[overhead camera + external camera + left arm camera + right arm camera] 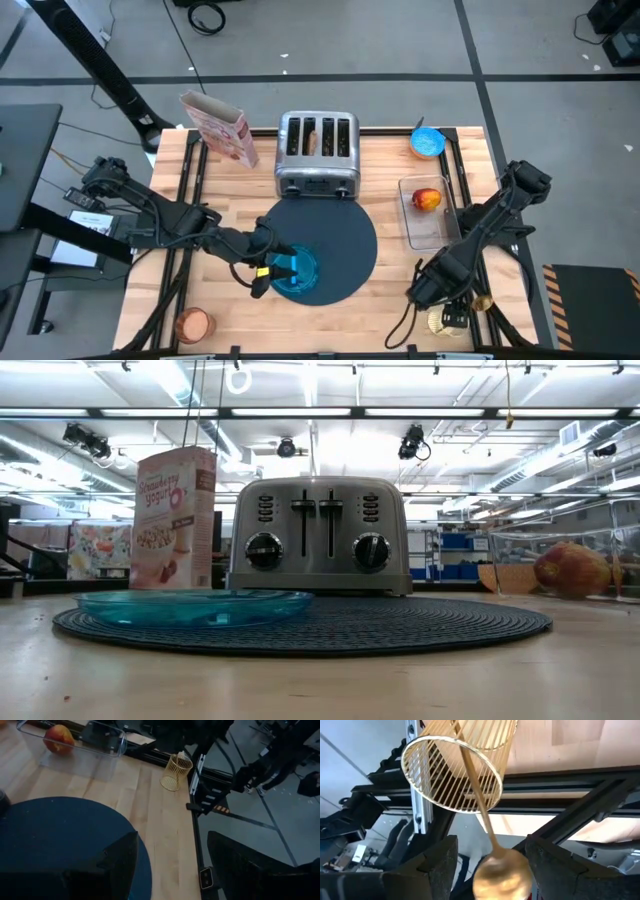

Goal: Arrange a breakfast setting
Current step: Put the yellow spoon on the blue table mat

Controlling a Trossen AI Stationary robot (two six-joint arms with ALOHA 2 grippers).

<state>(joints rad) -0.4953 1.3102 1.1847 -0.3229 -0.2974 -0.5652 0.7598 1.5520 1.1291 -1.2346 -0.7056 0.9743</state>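
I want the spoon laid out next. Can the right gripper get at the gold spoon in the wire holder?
Probably yes. The right gripper sits open right over the gold wire holder, and the gold spoon's bowl lies between its fingers, nothing blocking.

Dark navy woven mat (330, 240), teal plate (293, 270), chrome toaster (317, 153), pink cereal box (218, 128), red-orange fruit (427, 200), gold spoon (495, 855), gold wire basket (455, 765), pale wood worktop (390, 310).
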